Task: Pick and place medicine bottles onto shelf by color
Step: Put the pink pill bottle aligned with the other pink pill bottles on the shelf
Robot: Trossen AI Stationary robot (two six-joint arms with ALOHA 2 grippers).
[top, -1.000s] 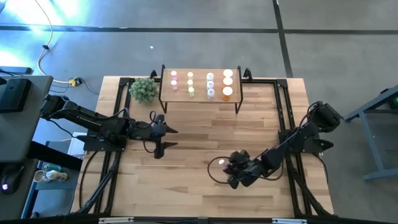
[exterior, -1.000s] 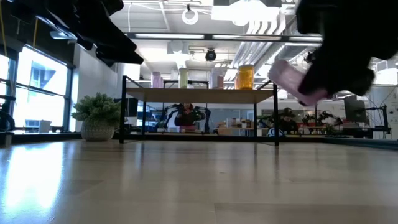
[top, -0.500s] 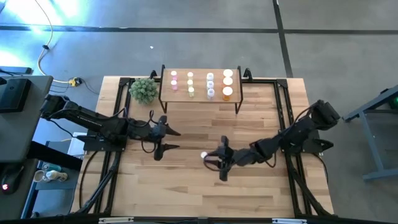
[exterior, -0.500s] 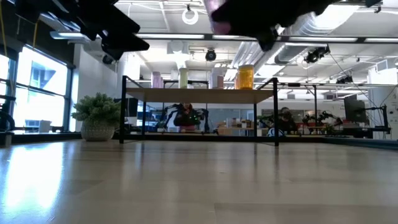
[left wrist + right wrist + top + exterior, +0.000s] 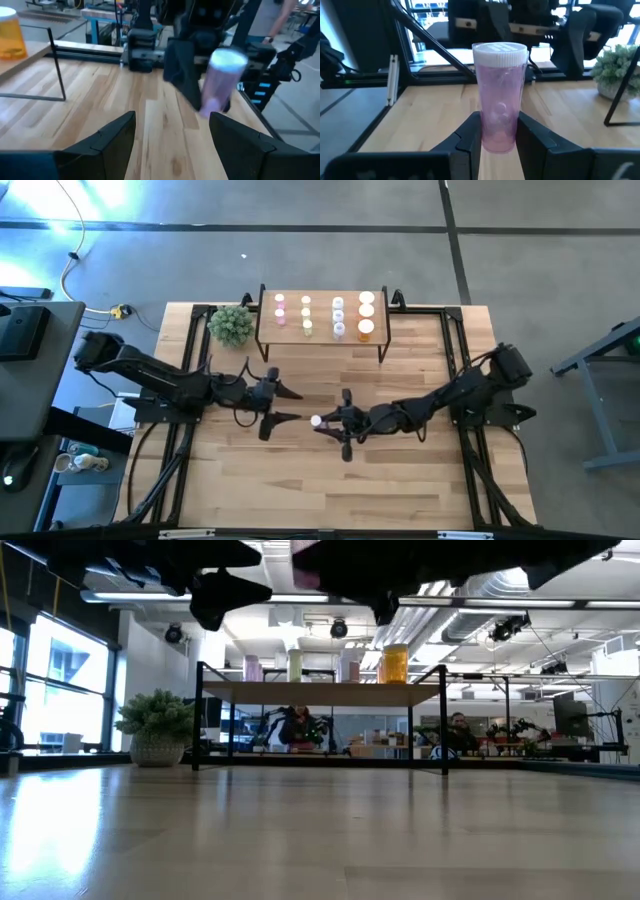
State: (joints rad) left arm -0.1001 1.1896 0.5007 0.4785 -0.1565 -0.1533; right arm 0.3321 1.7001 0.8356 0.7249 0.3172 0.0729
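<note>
My right gripper [image 5: 499, 139] is shut on a translucent pink medicine bottle [image 5: 499, 100] with a white cap, held over the middle of the table [image 5: 316, 421]. My left gripper [image 5: 287, 404] stands open just left of it, its fingers [image 5: 117, 137] pointing at the bottle [image 5: 220, 80] with nothing between them. The shelf [image 5: 322, 322] stands at the far edge on thin black legs. It carries rows of pink [image 5: 279, 308], yellow-green [image 5: 306, 315], pale [image 5: 338, 315] and orange [image 5: 366, 315] bottles. My right gripper pinches the lower part of the bottle's body [image 5: 499, 131] between its two fingers [image 5: 470, 135]. The fingers come in about level from the table's right and lie across the bottle. The bottle stands upright with its cap [image 5: 500, 50] on top, lifted clear of the table.
A small potted plant [image 5: 231, 325] sits left of the shelf at the far edge. Black frame rails [image 5: 455, 350] run along both sides of the table. Bare wood [image 5: 320, 490] stretches toward the near edge.
My right gripper has carried the pink bottle from the near right toward the table's left and upward. It tipped from pointing down to about level and rolled, which set the bottle upright. My left gripper has moved slightly toward the middle and tipped up to near level.
</note>
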